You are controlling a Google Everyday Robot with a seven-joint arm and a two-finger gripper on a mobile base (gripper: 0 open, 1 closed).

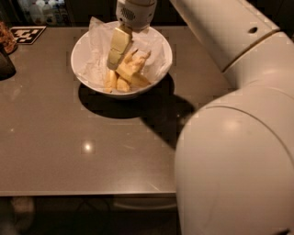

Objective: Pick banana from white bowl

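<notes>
The white bowl (161, 69) stands at the back middle of the brown table, lined with crumpled white paper (97, 51). Several pale yellow bananas lie in it, toward its front and right. The longest one, the banana (134, 64), points up and right. My gripper (114, 63) hangs down from above over the bowl, just left of the banana. I cannot tell whether it touches the banana. My wrist (134, 11) is over the bowl's far rim.
My large white arm (229, 137) fills the right side and hides that part of the table (69, 151). A dark object (5, 64) and a black-and-white tag (27, 33) sit at the far left. The table's front edge runs along the bottom.
</notes>
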